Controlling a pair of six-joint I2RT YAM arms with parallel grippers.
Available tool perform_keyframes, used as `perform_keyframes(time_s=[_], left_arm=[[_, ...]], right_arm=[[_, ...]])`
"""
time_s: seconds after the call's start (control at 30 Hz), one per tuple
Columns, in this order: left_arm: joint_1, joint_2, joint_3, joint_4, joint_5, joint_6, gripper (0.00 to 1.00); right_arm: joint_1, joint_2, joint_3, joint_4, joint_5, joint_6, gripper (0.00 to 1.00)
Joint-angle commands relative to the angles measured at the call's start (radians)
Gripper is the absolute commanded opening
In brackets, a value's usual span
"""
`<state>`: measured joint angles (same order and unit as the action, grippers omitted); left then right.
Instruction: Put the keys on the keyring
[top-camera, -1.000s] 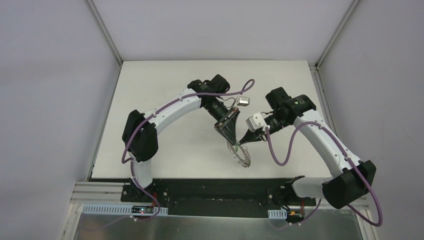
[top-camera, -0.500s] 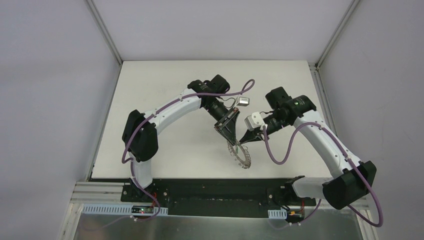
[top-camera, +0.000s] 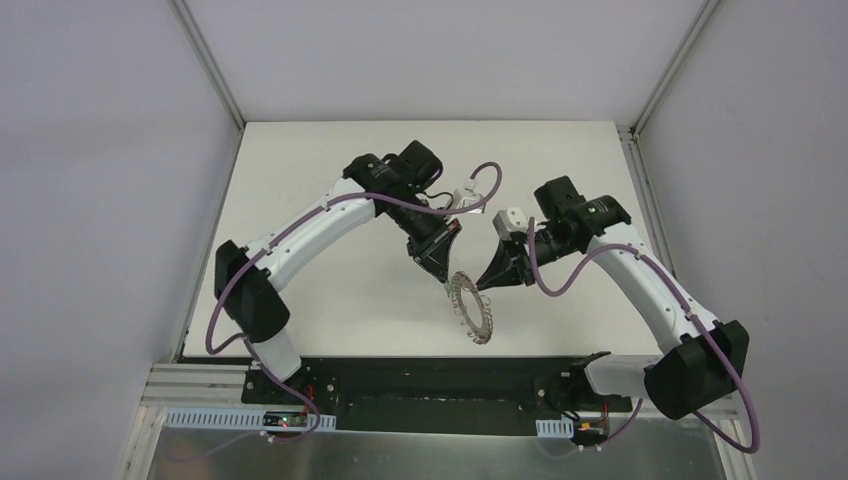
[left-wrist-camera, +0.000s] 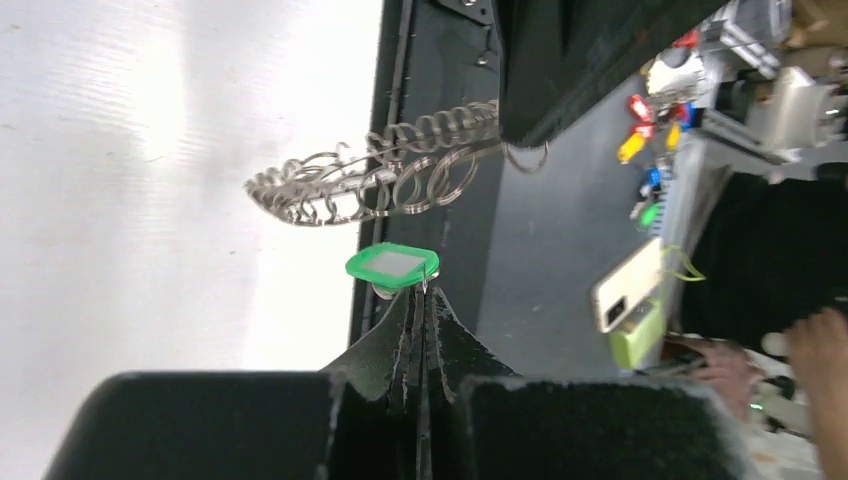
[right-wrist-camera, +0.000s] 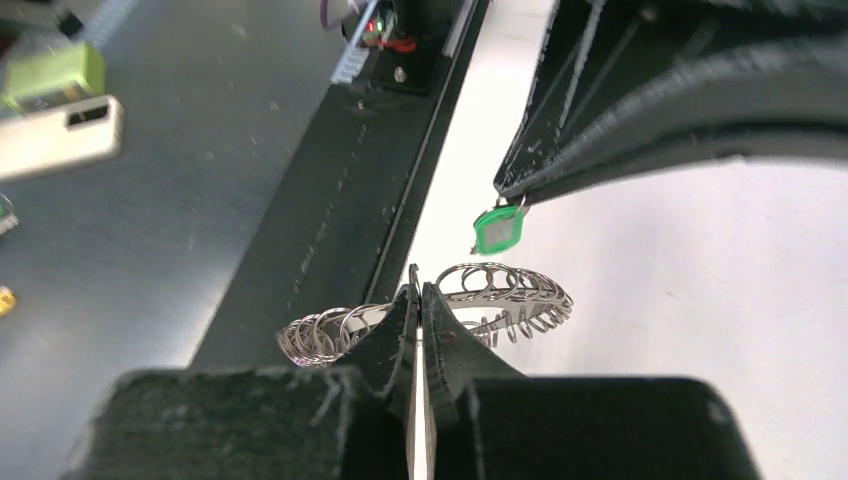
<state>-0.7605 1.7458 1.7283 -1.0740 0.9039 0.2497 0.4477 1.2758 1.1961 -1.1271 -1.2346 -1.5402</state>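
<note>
My left gripper (top-camera: 441, 276) is shut on the key (left-wrist-camera: 393, 265), a small green tag with a pale middle that sticks out past the fingertips (left-wrist-camera: 420, 297). My right gripper (top-camera: 479, 288) is shut on the rim of the keyring (top-camera: 472, 311), a grey metal ring fringed with small wire loops, and holds it on edge above the table. In the right wrist view the key (right-wrist-camera: 498, 229) hangs just above the keyring (right-wrist-camera: 505, 292), apart from it. In the left wrist view the keyring (left-wrist-camera: 370, 182) lies just beyond the key.
The white table (top-camera: 330, 200) ends at a black rail (top-camera: 430, 375) close below the ring. Beyond the edge are a phone (left-wrist-camera: 628, 287) and small coloured items (left-wrist-camera: 642, 140) on a grey floor.
The left arm has swung back and to the left with the key. The right gripper and the keyring have turned a little, almost in place.
</note>
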Motion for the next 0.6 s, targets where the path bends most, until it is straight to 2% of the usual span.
perform_keyframes(time_s=[0.0,0.17,0.57], left_arm=[[-0.011,-0.151,-0.108,0.162,-0.128,0.073,0.0],[-0.014,-0.235,-0.164,0.266,-0.172,0.112,0.0],[-0.117,-0.223,-0.044,0.178,-0.292,0.265,0.0]], right_arm=[[-0.057,0.012,-0.038,0.079,-0.252,0.155,0.0],[-0.074,0.054,-0.061,0.15,-0.342,0.242,0.0],[-0.07,0.118,-0.062,0.213,-0.423,0.323,0.0]])
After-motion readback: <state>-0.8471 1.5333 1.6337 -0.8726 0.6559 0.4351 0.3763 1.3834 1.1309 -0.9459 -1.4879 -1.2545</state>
